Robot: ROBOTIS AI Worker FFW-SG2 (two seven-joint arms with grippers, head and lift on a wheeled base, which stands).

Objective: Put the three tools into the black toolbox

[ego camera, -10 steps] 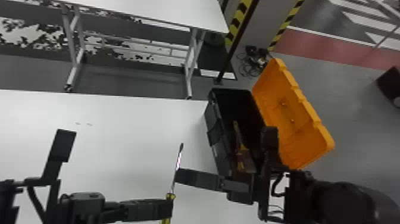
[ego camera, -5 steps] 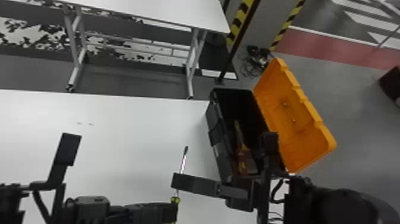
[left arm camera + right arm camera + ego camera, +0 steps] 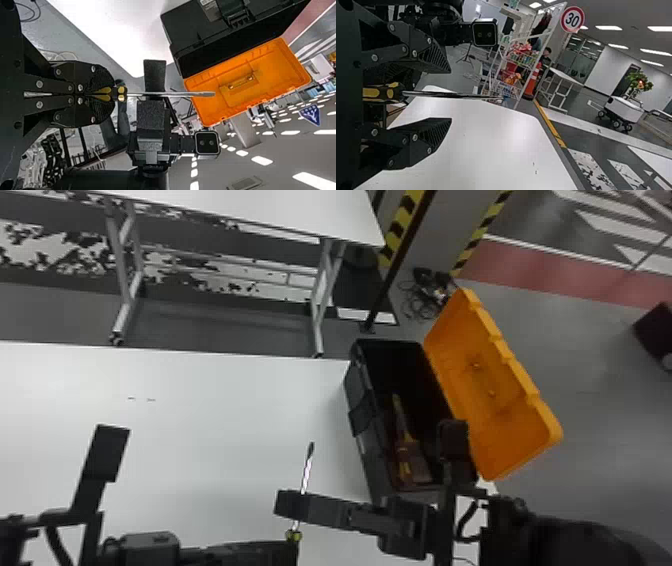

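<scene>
Right pincer [image 3: 370,468] farther left

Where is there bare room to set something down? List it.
Widest: the table between its far edge and the left arm. Narrower: the strip between screwdriver and toolbox. Inside the toolbox, the far end beyond the tool looks free. Crowded: the near side, with left claw and right claw at the screwdriver.
</scene>
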